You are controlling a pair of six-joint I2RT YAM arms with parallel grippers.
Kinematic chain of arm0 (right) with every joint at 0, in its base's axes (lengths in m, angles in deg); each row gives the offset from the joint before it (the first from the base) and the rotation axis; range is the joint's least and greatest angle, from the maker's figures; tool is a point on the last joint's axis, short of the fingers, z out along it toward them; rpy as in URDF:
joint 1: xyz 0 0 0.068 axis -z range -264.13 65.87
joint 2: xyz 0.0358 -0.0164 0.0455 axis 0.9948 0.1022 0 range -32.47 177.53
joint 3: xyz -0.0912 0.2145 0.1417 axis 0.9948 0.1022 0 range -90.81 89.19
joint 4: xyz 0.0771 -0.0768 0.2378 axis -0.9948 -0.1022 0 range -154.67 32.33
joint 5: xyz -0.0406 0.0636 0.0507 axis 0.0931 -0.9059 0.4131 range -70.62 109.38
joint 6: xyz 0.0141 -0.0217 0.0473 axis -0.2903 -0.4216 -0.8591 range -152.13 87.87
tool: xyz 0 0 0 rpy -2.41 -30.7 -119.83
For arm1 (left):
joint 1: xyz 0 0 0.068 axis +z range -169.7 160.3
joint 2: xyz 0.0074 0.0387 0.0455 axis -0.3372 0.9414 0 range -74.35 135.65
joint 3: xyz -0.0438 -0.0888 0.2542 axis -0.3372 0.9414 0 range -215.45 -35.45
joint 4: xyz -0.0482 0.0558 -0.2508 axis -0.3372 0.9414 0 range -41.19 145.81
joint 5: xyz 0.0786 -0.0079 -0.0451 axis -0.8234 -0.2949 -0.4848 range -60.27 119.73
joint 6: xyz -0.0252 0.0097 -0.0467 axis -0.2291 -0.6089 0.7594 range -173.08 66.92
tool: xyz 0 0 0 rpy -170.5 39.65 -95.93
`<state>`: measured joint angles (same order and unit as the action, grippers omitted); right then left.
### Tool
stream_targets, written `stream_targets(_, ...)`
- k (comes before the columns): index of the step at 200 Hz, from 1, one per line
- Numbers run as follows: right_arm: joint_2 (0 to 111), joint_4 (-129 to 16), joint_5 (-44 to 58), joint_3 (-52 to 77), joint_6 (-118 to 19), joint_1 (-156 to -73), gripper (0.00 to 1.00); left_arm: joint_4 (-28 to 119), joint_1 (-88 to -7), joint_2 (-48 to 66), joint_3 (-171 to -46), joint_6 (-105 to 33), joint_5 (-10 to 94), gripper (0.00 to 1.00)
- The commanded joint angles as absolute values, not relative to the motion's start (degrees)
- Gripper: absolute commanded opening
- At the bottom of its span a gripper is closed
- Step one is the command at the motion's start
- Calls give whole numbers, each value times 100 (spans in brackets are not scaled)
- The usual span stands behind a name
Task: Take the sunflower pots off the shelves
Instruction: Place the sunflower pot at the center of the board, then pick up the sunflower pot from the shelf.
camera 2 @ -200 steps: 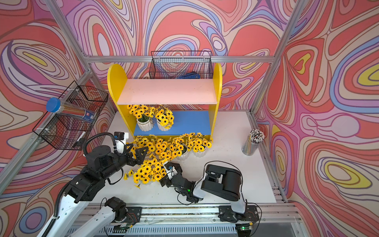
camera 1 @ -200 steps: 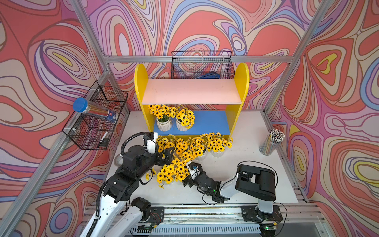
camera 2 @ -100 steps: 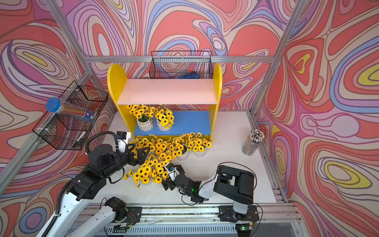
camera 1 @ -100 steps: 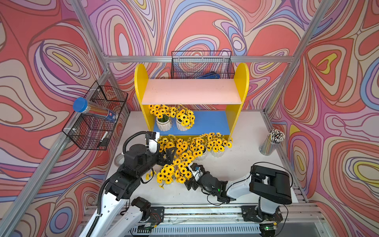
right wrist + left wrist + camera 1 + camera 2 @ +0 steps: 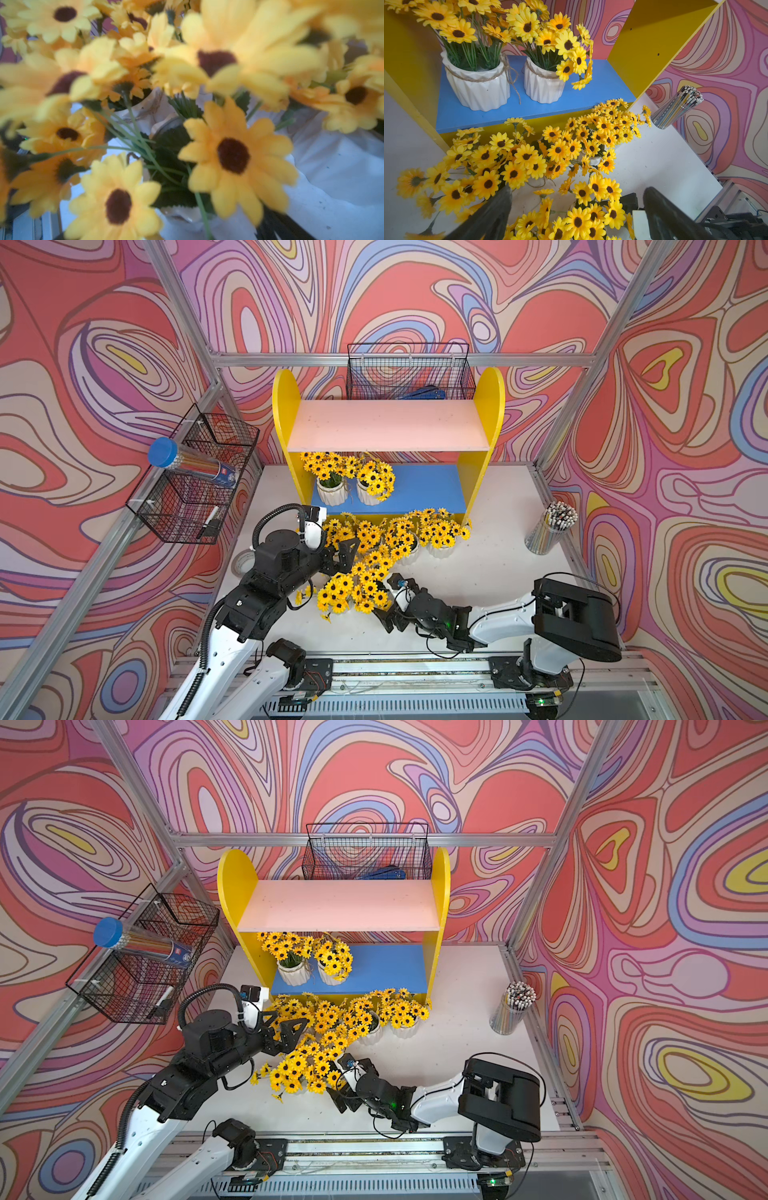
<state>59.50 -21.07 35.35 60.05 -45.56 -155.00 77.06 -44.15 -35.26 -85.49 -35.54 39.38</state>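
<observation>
Two sunflower pots [image 5: 476,89] on the shelves [image 5: 608,83], blue board. Ahead and to the left of your open left jaws. Right jaws open too, farther from the shelves.

The white table [image 5: 498,585] holds the shelves [image 5: 386,427], a cluster of sunflower pots [image 5: 437,529] and a pencil cup [image 5: 547,531].

A clear cup of pencils [image 5: 550,531] stands on the white surface [image 5: 498,572] well to the right of the right end effector [image 5: 384,602], while two black wire baskets [image 5: 409,373] hang on swirl-patterned walls [image 5: 415,290], one holding a blue-capped tube [image 5: 189,464] left of the left end effector [image 5: 343,551].
</observation>
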Motion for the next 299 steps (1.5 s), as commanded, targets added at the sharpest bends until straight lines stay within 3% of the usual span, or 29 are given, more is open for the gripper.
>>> stream_targets(1,5674,-2572,3510,6133,-4800,-15524,98,7664,-4440,-3566,-8671,-3664,4060,100)
stream_targets(79,4273,-4039,3764,6536,-5076,-15558,98,7710,-4445,-3445,-8792,-3659,4066,100)
stream_targets(161,2363,-6054,4732,5763,-4581,-15534,98,7875,-4432,-3243,-8978,-3600,3408,100)
stream_targets(206,2880,-5645,4011,4701,-3798,-14642,98,7969,-4216,-2710,-9434,-3787,3342,100)
stream_targets(265,4381,-4986,2965,3463,-3495,-13568,98,7719,-2661,-2594,-9403,-3346,4394,100)
stream_targets(299,5315,-4744,2840,2844,-3458,-13283,98,7588,-2203,-2854,-8943,-3100,4789,100)
